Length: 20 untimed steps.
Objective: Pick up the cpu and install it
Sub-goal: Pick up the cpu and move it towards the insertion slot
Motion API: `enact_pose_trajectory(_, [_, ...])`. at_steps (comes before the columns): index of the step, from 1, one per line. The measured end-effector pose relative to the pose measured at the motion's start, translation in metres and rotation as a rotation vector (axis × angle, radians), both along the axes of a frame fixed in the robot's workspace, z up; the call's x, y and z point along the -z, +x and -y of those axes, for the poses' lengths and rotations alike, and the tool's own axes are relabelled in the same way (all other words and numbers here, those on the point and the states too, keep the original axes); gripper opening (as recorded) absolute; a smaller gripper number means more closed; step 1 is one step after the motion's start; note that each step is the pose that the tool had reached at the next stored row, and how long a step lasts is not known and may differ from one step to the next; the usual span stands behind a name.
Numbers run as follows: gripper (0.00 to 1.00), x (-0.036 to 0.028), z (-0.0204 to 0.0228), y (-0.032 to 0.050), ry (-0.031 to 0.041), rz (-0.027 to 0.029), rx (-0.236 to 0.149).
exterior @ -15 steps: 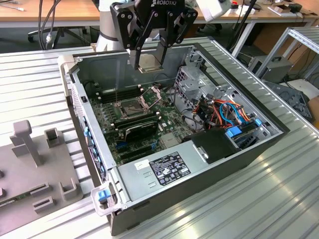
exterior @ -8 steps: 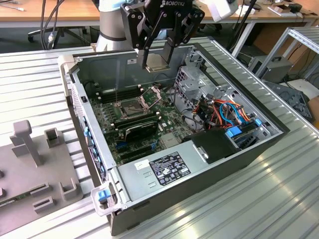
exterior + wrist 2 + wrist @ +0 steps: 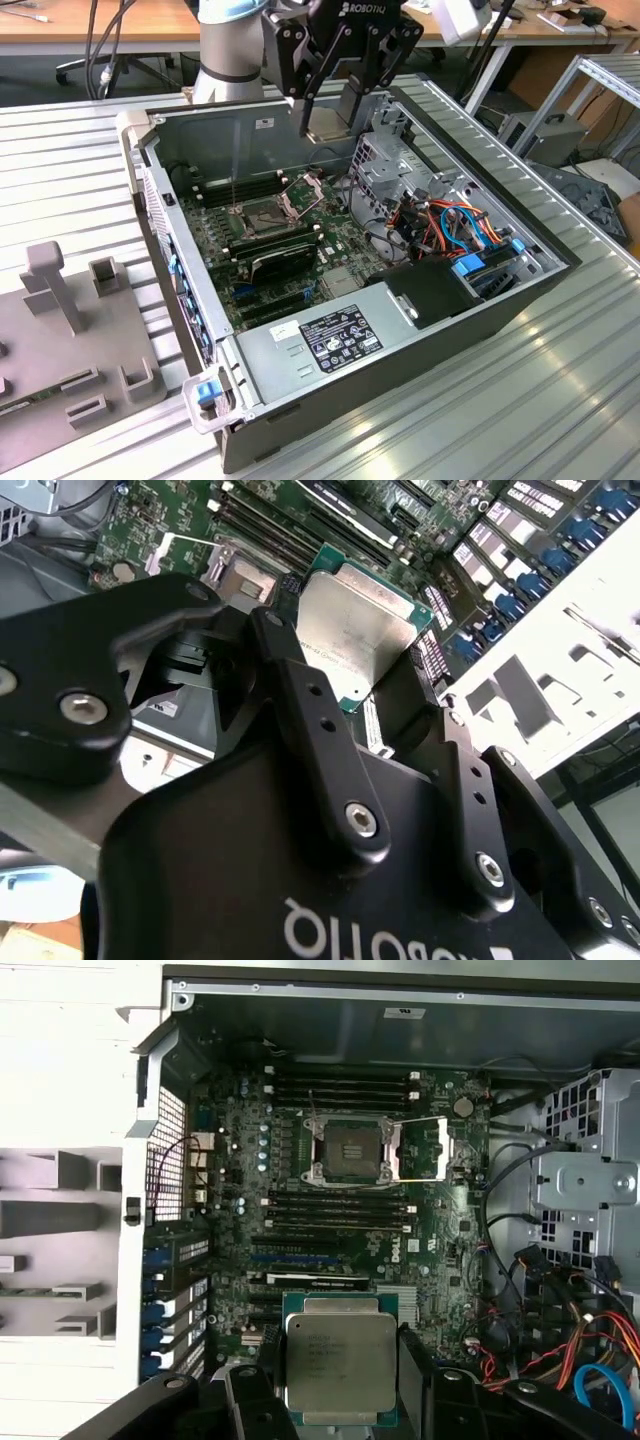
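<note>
The cpu (image 3: 338, 1358), a flat square chip with a dull silver top and green rim, is pinched by its edges between my gripper's (image 3: 338, 1392) black fingers (image 3: 262, 1390). In the second wrist view the cpu (image 3: 352, 630) is clamped in the gripper (image 3: 345, 672) above the motherboard. In the exterior view the gripper (image 3: 330, 120) hangs over the open computer case (image 3: 520, 300) with the cpu (image 3: 328, 128) in it, high above the board. The empty socket (image 3: 350, 1148) lies open on the motherboard, its metal frame (image 3: 422, 1150) hinged up beside it.
Black memory slots (image 3: 340, 1205) flank the socket (image 3: 258, 215). A drive cage (image 3: 395, 165) and bundled cables (image 3: 455, 225) fill the case on the exterior view's right, with the power supply (image 3: 330, 340) at the front. A grey fixture plate (image 3: 70, 350) lies on the slatted table at the exterior view's left.
</note>
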<state>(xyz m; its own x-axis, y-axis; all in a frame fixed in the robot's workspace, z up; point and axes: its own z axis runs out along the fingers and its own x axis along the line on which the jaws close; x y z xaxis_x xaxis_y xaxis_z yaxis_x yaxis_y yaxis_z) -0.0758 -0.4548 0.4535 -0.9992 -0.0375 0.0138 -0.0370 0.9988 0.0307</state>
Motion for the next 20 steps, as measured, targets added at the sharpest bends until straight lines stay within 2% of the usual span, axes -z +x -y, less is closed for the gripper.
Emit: enact_pose_trajectory(20, [0.55,0.002,0.0,0.0339,-0.0001,-0.0034,0.0])
